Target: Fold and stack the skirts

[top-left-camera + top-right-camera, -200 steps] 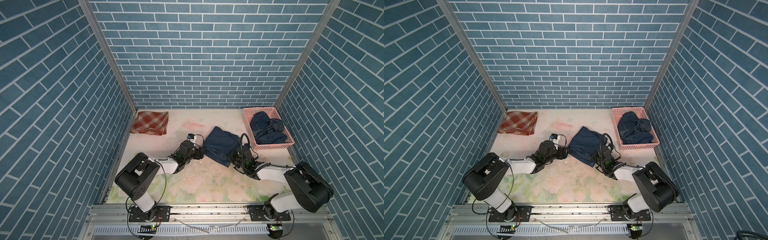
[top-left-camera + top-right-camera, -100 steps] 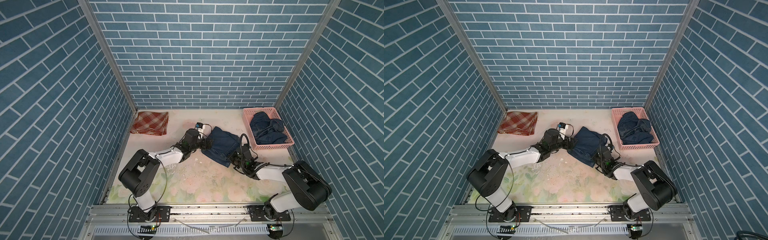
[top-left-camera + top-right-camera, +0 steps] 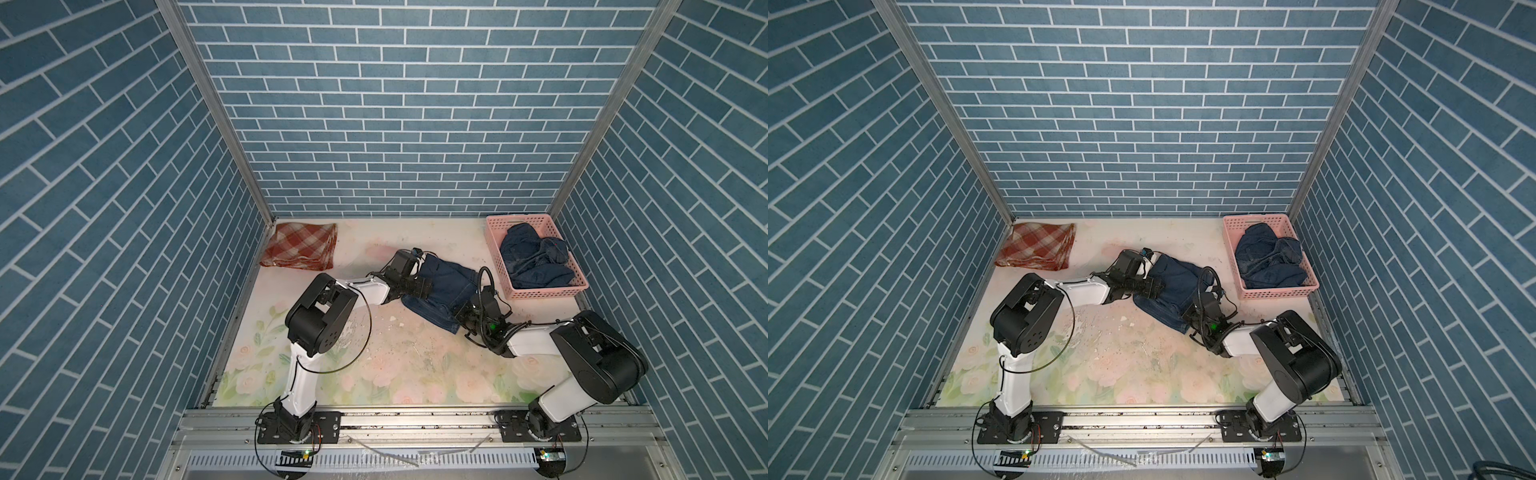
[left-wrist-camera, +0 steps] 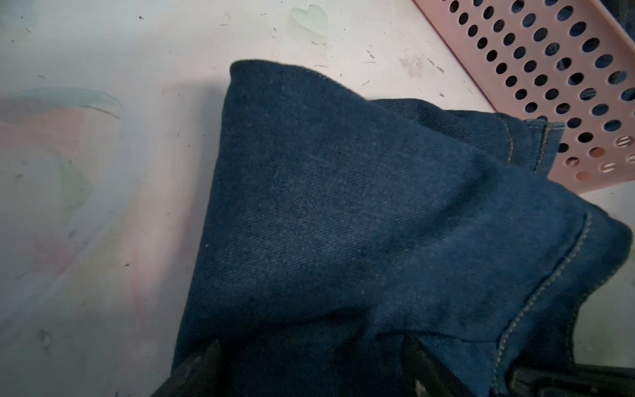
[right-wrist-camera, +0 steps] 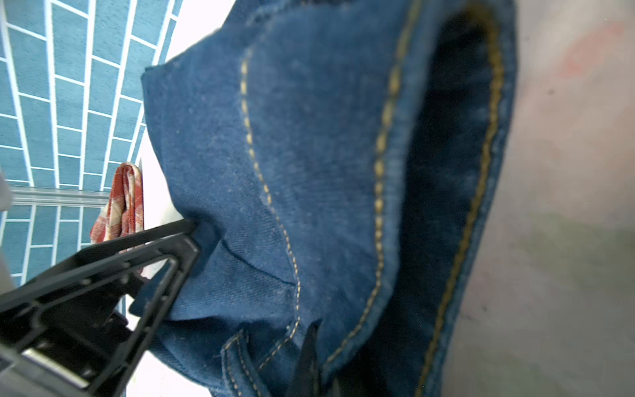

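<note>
A dark blue denim skirt (image 3: 446,286) (image 3: 1175,278) lies partly folded mid-table. My left gripper (image 3: 424,286) (image 3: 1152,286) rests on its left part, jaws spread wide over the cloth (image 4: 312,367), gripping nothing. My right gripper (image 3: 461,320) (image 3: 1190,318) is shut on the skirt's near stitched edge (image 5: 309,343). A folded rust-red and cream plaid skirt (image 3: 301,245) (image 3: 1038,247) (image 5: 120,206) lies at the back left corner. Another denim skirt (image 3: 534,257) (image 3: 1268,259) sits crumpled in the basket.
The pink perforated basket (image 3: 544,293) (image 3: 1279,293) (image 4: 549,68) stands at the back right, close to the denim skirt's far corner. Blue brick walls close in three sides. The floral table top (image 3: 395,365) stretches in front of both grippers.
My left arm has reached right and back from the bare table onto the denim skirt, its jaws spreading wider. The right gripper has stayed shut on the skirt's edge.
</note>
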